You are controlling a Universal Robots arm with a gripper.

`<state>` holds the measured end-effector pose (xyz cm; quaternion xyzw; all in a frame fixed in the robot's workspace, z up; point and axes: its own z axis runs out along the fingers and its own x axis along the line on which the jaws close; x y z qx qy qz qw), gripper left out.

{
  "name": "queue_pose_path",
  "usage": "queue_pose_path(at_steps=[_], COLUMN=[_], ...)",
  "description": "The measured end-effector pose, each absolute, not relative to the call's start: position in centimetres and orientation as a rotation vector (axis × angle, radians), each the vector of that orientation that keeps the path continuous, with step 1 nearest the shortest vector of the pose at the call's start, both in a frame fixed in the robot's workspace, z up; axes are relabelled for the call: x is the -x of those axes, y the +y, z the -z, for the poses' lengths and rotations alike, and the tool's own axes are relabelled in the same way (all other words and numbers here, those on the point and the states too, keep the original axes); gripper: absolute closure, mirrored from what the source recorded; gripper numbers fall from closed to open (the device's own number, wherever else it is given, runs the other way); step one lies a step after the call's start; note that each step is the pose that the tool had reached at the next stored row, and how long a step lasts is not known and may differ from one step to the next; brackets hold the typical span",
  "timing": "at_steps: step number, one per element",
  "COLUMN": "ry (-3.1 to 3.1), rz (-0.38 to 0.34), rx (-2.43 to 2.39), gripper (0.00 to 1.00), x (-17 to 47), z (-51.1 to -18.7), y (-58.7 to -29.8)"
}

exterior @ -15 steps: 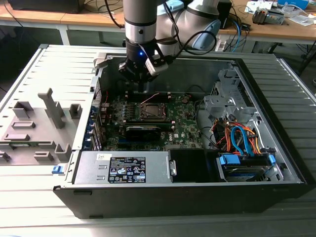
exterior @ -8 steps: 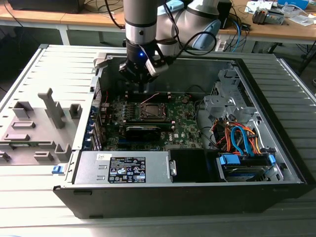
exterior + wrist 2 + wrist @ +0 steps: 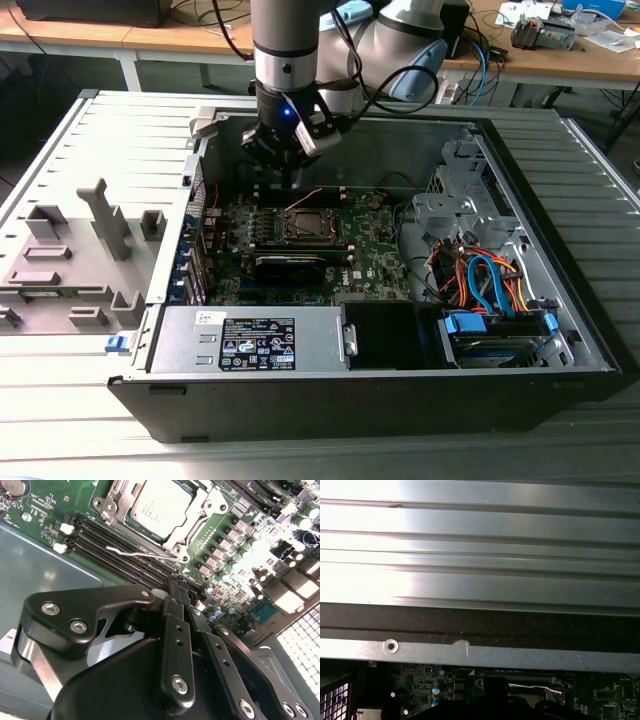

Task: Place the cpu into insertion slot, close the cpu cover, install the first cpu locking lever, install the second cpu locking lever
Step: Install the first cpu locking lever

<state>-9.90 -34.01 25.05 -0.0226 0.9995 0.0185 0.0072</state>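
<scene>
Two closed tool fingers sit beside the memory slots, near the cpu under its cpu cover.

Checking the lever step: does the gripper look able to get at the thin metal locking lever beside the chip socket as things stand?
Probably yes. The gripper hangs just beside the lever, which lies bare along the socket edge over the memory slots, with nothing covering it in the second wrist view.
</scene>
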Motion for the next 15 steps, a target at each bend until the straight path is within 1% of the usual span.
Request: queue_pose_path(at_steps=[15], ry=[3.126], rz=[-0.058], rx=[0.071], gripper=[0.89], x=[9.76], z=[-24.65], y=[-34.01])
